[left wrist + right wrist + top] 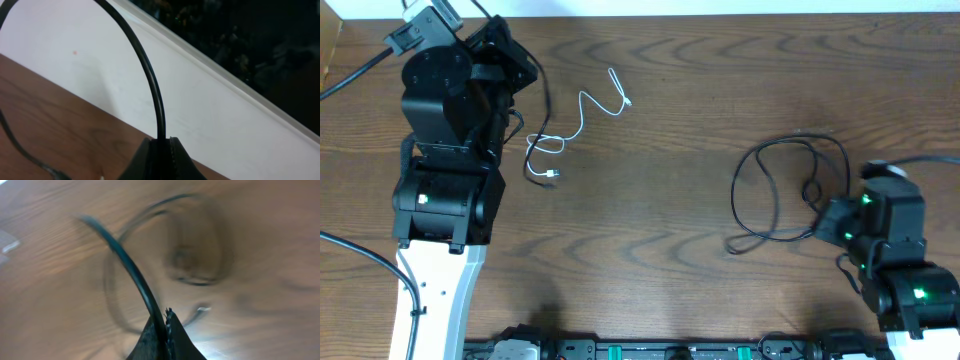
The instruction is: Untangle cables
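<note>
Ideally, left gripper (165,143), clamped on thin black cord (150,75), should lift slowly off short white cord (582,115); right gripper (166,316) clamps looped black cable (131,271).

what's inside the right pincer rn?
A black cable, clamped between the shut right pincer; it runs out toward blurred loops on the wooden table. The clamped stretch itself is hidden by the fingers.

We find open table (670,180) between the white cable (582,118) and the black cable (736,190) loops, seemingly unobstructed.
</note>
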Available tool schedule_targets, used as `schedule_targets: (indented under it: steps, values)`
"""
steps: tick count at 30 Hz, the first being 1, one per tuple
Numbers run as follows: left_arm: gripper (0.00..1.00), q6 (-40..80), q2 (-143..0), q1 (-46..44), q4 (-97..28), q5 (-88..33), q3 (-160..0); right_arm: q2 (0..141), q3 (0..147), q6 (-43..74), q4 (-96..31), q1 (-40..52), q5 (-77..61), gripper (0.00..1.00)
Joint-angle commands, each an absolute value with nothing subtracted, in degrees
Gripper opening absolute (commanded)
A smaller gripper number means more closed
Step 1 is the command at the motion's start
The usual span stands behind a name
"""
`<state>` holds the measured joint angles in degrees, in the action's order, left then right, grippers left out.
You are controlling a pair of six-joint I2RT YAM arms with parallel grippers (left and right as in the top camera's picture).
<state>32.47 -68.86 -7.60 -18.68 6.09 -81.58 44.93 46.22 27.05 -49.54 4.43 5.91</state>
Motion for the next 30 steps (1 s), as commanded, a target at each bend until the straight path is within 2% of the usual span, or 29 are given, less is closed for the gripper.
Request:
schedule_targets:
  steps: [1,5,8,10,12,22,26,28,30]
  values:
    - [0.08,30.68,-68.47,-7.4,-19.25,9.3,-82.63,43.86,46.39,29.21,-51.07,1.08,14.28,0.01]
    - [0.08,30.68,-68.47,-7.42,-22.52,9.26,-82.63,45.08,46.3,25.43,-50.59,0.84,5.04,0.01]
    - [0.08,30.68,-68.47,-7.42,-26.76,9.26,-82.63,47.55,46.26,25.85,-50.57,0.84,4.54,0.02]
    - [0.08,30.68,-68.49,-7.42,-31.11,8.99,-82.63,51.33,46.26,27.94,-50.39,0.82,4.91,0.06]
    - [0.08,30.68,-68.53,-7.42,-33.89,6.7,-82.63,55.05,46.26,29.63,-49.39,0.8,7.86,0.16]
    - [0.08,27.46,-72.1,-7.46,-38.09,-22.68,-82.63,65.17,46.41,34.94,-44.64,-0.49,10.39,0.3]
    - [0.08,27.44,-74.72,-8.91,-42.06,-25.96,-82.39,65.28,46.39,34.87,-44.62,-3.16,10.39,0.61]
    - [0.08,27.42,-75.68,-9.8,-43.86,-25.96,-81.91,65.49,46.35,34.87,-44.64,-3.57,10.37,0.69]
    - [0.08,27.42,-76.49,-10.74,-46.48,-25.96,-81.71,66.19,46.3,34.89,-44.58,-3.46,9.91,0.84]
